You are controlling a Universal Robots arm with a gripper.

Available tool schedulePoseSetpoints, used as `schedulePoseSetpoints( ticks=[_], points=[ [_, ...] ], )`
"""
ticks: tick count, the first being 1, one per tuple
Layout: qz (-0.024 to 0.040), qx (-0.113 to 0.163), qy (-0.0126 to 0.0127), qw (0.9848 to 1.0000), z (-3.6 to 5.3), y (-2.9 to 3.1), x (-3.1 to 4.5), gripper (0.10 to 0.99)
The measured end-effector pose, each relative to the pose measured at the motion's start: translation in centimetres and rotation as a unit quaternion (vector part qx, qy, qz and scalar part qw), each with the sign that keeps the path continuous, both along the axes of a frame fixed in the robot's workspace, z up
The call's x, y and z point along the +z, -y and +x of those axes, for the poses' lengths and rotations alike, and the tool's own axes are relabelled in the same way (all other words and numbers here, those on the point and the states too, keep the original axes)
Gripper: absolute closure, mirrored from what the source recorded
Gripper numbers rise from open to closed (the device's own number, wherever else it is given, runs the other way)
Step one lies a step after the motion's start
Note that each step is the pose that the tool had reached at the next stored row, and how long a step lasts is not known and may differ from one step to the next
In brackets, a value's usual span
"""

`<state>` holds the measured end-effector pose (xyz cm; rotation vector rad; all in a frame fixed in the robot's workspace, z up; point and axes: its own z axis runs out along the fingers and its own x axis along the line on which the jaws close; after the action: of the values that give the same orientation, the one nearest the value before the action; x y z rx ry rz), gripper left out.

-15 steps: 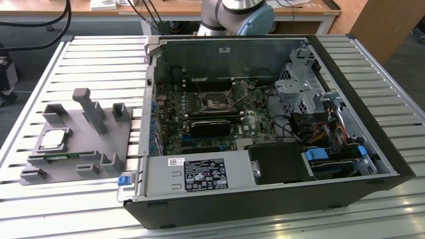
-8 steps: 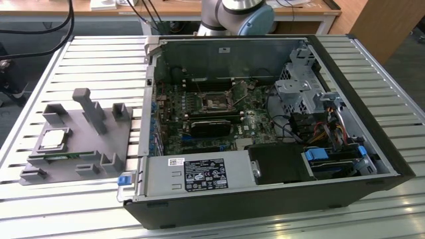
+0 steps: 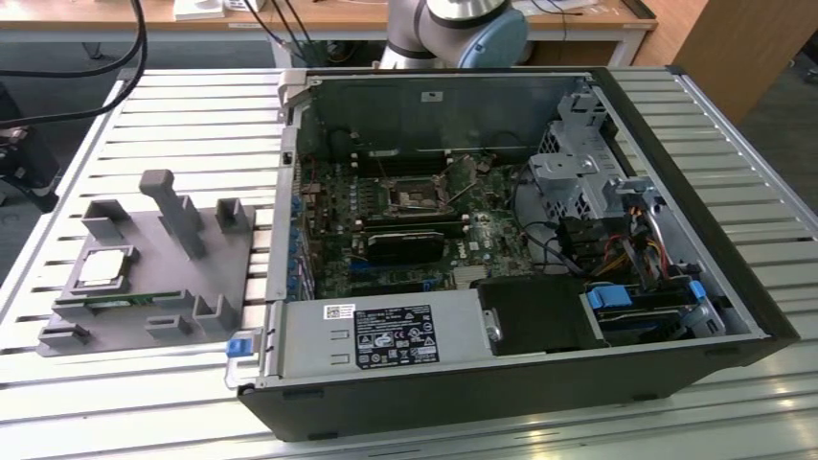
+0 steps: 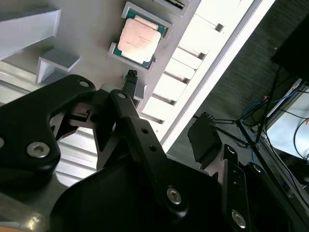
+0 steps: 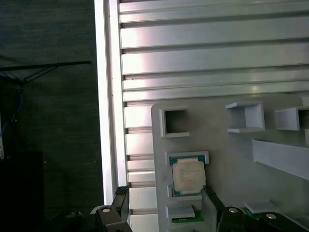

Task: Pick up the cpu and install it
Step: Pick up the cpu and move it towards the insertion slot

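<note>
First wrist view: the hand (image 5: 166, 209) hangs spread wide, gripping nothing, close by the cpu (image 5: 188, 175). Print on the cpu's lid is too faint to read. It is a silver-grey square with a green rim, flat in a pocket of the grey tray (image 5: 227, 159). Bare slatted surface (image 5: 212, 48) lies beyond, its edge near. Exterior view: tray at nine o'clock of the open computer case (image 3: 511, 393).
</note>
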<state>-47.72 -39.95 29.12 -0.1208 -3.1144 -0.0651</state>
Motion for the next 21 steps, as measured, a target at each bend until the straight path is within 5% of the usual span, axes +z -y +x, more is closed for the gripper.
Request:
schedulePoseSetpoints(
  ticks=[21],
  points=[
    [0.0,0.0,-0.0003,1.0,0.0,0.0,-3.6,0.384]
  ],
)
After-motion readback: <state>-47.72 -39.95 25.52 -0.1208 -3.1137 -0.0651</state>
